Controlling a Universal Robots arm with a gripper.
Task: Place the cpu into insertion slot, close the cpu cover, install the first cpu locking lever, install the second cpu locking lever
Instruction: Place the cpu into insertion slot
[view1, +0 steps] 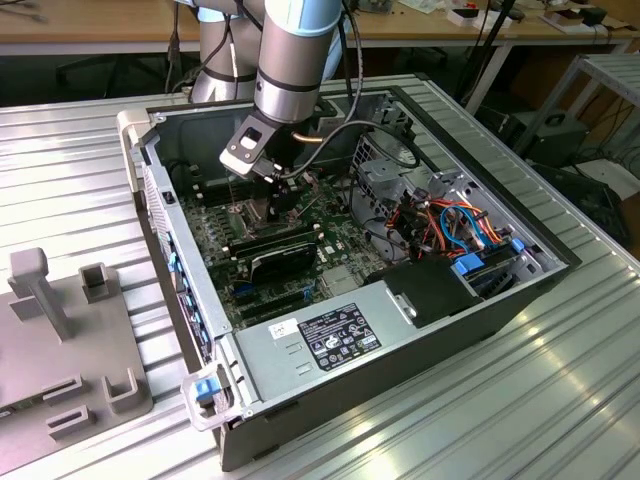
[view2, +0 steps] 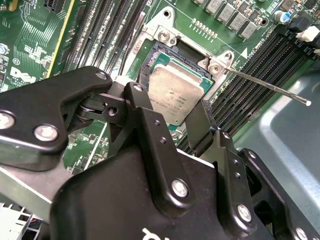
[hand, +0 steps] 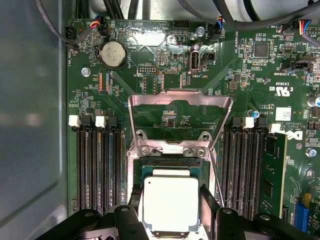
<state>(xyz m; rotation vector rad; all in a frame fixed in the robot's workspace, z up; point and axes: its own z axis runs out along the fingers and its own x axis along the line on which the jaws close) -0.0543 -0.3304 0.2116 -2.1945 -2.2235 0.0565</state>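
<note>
The cpu (hand: 170, 202), a square chip with a dull silver top, lies level in the insertion slot (hand: 167, 161) of the green motherboard. My gripper (hand: 171, 200) reaches down over it, one black finger against each of two opposite edges of the chip. The second wrist view shows the same hold: the gripper (view2: 170, 102) around the cpu (view2: 172, 95), inside the slot's metal rim (view2: 165, 36). The cpu cover (hand: 180, 97) stands swung open beyond the slot. A thin locking lever (view2: 270, 89) sticks up free beside it. In the exterior view the gripper (view1: 262, 192) hangs inside the open computer case.
Long black memory slots (hand: 97, 165) run along both sides of the socket. A coin battery (hand: 113, 53) and cables sit past the cover. The case's metal wall (view1: 150, 190), power supply (view1: 340, 335) and drive cage with coloured cables (view1: 450, 225) ring the board.
</note>
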